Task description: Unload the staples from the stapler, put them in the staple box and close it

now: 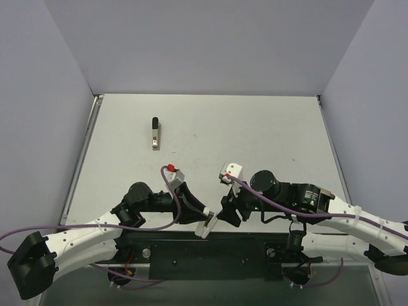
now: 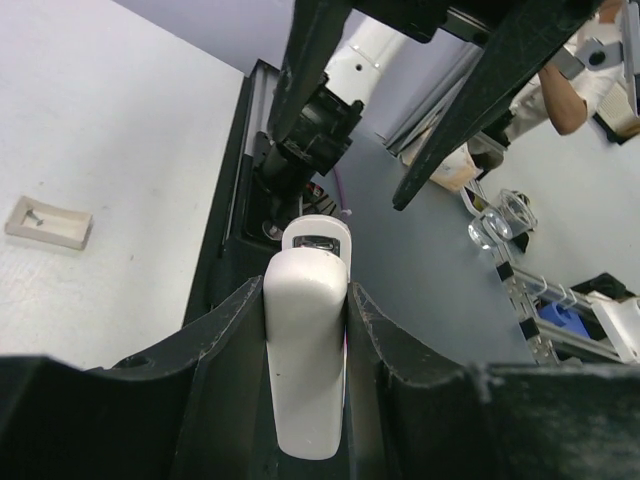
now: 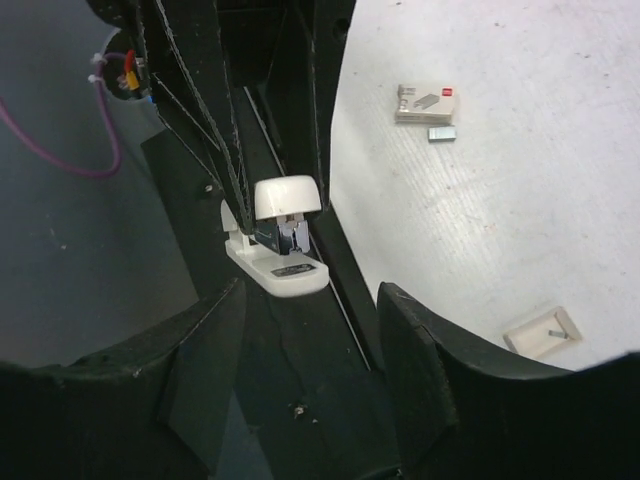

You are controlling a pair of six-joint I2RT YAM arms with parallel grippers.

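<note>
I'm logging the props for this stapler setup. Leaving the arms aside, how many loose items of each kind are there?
White stapler: 1
Staple box: 1
Loose staple strip: 1
Small beige tray: 1
Total: 4

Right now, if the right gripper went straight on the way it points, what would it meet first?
Most likely the white stapler, clamped in the left gripper, dead ahead of the open right gripper; depth is unclear.

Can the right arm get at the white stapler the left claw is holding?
Probably yes: the right claw stands open, facing the stapler, with nothing between them. The left claw grips only its sides, leaving its front end bare.
</note>
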